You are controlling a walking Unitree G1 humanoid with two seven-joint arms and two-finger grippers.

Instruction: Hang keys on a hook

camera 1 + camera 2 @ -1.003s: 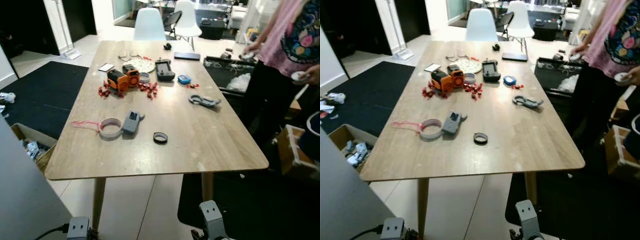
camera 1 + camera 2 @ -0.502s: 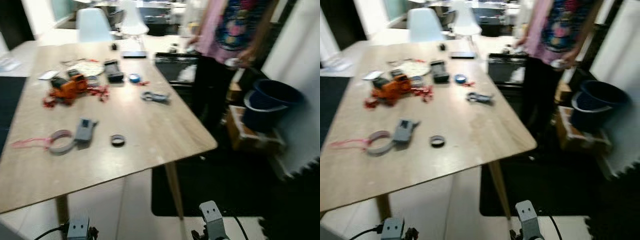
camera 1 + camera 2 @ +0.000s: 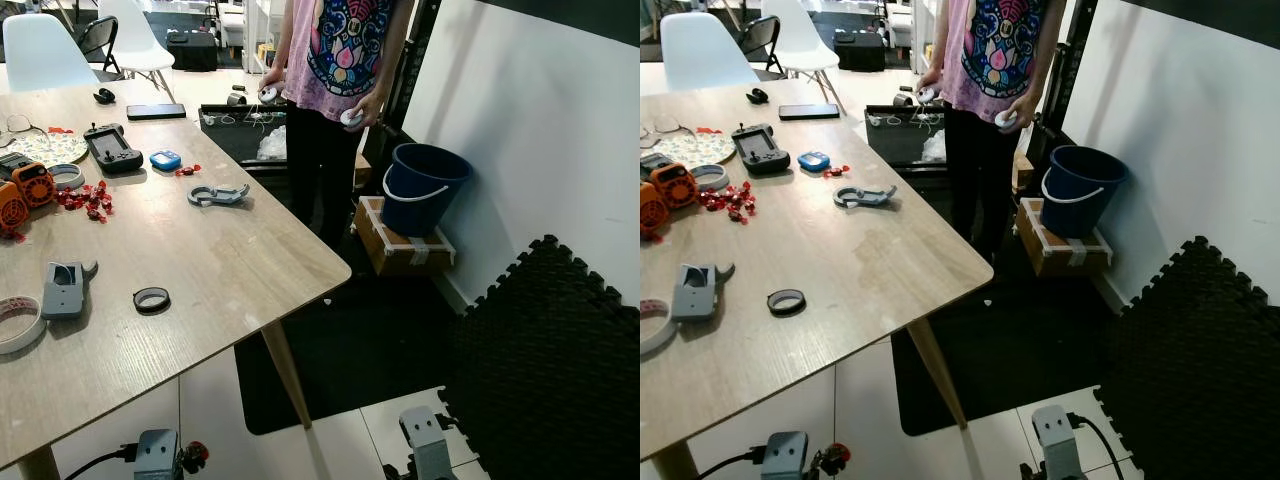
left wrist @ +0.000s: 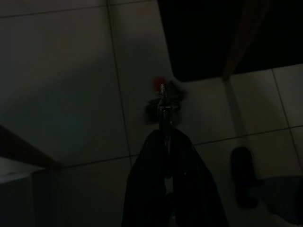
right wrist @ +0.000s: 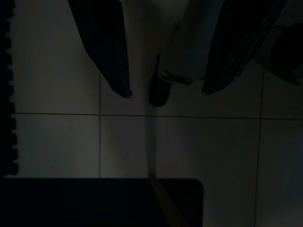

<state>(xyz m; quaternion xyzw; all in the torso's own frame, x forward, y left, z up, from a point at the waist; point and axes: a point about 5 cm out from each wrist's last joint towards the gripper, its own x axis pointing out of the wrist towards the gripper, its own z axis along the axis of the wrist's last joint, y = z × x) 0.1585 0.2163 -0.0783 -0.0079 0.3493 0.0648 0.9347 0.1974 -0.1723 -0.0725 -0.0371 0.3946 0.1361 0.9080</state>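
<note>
Low over the tiled floor (image 4: 61, 85), left gripper (image 4: 165, 137) is clamped on the keys (image 4: 163, 101), which dangle past its fingertips with a red tag. Right gripper (image 5: 165, 93) hangs with fingers spread, nothing between them. Wooden table (image 3: 230, 270) stands ahead-left; a person (image 3: 335, 80) stands beside a blue bucket (image 3: 420, 190).

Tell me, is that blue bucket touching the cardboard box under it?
Touching. In the left eye view the blue bucket sits directly on top of the taped cardboard box beside the white wall, with no gap between them.
</note>
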